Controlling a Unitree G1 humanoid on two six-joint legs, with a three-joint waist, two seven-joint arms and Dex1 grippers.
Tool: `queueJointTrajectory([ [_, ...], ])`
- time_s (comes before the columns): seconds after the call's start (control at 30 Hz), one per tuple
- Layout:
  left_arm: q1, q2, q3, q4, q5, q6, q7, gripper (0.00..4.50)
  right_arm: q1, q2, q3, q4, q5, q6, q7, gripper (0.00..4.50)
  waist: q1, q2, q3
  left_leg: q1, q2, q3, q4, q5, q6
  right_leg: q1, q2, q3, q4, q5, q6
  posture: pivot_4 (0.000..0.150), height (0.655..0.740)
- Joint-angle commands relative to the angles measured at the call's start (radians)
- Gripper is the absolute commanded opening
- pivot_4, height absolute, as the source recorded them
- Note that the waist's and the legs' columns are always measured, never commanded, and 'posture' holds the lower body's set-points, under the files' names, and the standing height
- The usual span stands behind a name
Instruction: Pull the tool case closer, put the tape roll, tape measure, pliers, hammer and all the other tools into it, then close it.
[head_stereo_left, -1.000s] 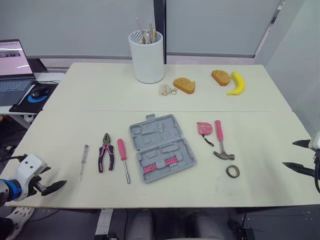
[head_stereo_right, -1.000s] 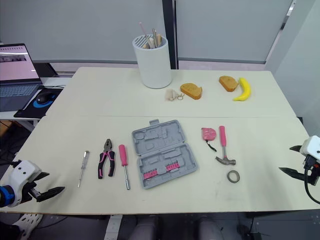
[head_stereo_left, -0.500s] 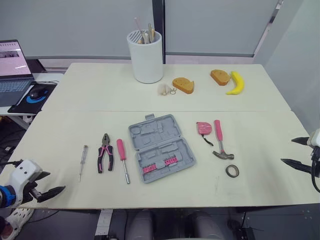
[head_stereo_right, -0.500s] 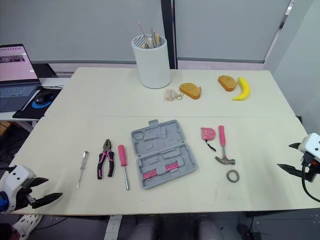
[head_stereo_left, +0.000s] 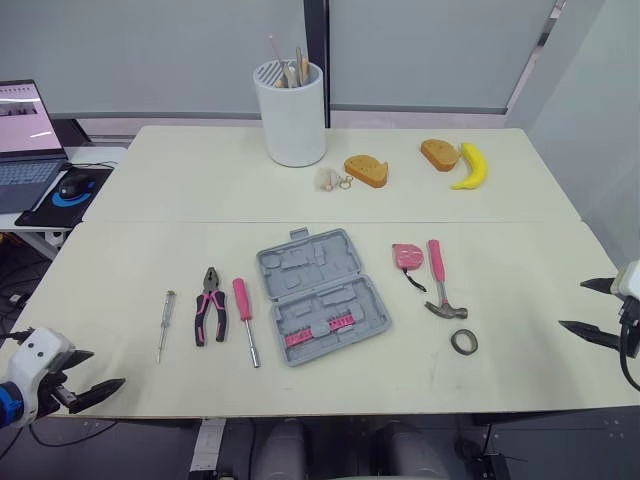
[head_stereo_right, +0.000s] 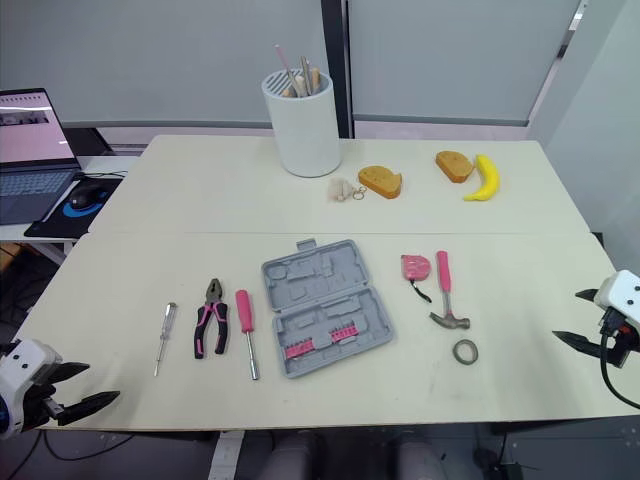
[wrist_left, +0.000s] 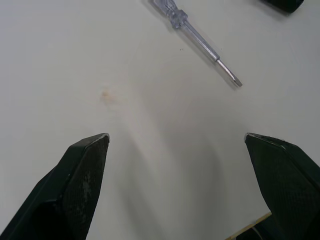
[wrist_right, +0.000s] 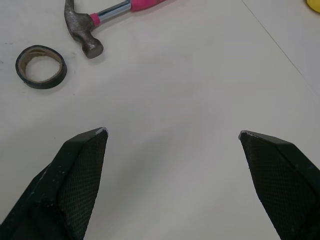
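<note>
The grey tool case (head_stereo_left: 320, 297) lies open in the middle of the table, with a strip of pink bits in its near half. To its left lie the pink-handled pliers (head_stereo_left: 211, 318), a pink screwdriver (head_stereo_left: 245, 318) and a clear screwdriver (wrist_left: 197, 37). To its right lie the pink tape measure (head_stereo_left: 407, 256), the hammer (head_stereo_left: 441, 281) and the dark tape roll (wrist_right: 41, 66). My left gripper (head_stereo_left: 108, 367) hangs open and empty at the table's near left corner. My right gripper (head_stereo_left: 571, 304) is open and empty at the right edge, well apart from the tape roll.
A white pot of sticks (head_stereo_left: 293, 112) stands at the back. Near it are a small keyring (head_stereo_left: 330, 179), two bread pieces (head_stereo_left: 367, 170) (head_stereo_left: 441, 154) and a banana (head_stereo_left: 472, 167). A laptop (head_stereo_left: 25, 130) and a mouse (head_stereo_left: 72, 185) sit on a side desk at the left.
My left gripper has drawn back and to the left, toward the table's near left corner. The right gripper has hardly moved. The tools and the case lie as before.
</note>
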Motion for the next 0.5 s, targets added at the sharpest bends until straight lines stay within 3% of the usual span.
queueJointTrajectory([
  [0.03, 0.024, -0.011, 0.036, -0.063, -0.022, 0.016, 0.016, 4.5, 0.023, 0.006, -0.049, -0.073, 0.027, 0.028, -0.01, 4.47, 0.0, 0.0, 0.0, 0.0, 0.0, 0.0, 0.0, 0.0, 0.0, 0.0, 0.0, 0.0, 0.0, 0.0, 0.0, 0.15, 0.74],
  [0.3, 0.035, -0.026, 0.045, -0.132, -0.03, 0.092, 0.062, 4.5, 0.048, 0.025, -0.074, -0.124, 0.041, 0.08, -0.05, 4.47, 0.001, 0.0, 0.0, 0.0, 0.0, 0.0, 0.0, 0.0, 0.0, 0.0, 0.0, 0.0, 0.0, 0.0, 0.0, 0.15, 0.74],
  [0.5, -0.013, -0.095, 0.02, -0.355, -0.096, 0.232, 0.116, 4.5, -0.052, 0.079, -0.001, -0.292, 0.111, 0.207, -0.099, 4.47, 0.0, 0.0, 0.0, 0.0, 0.0, 0.0, 0.001, 0.0, 0.0, 0.0, 0.0, 0.001, 0.0, 0.0, 0.0, 0.15, 0.74],
])
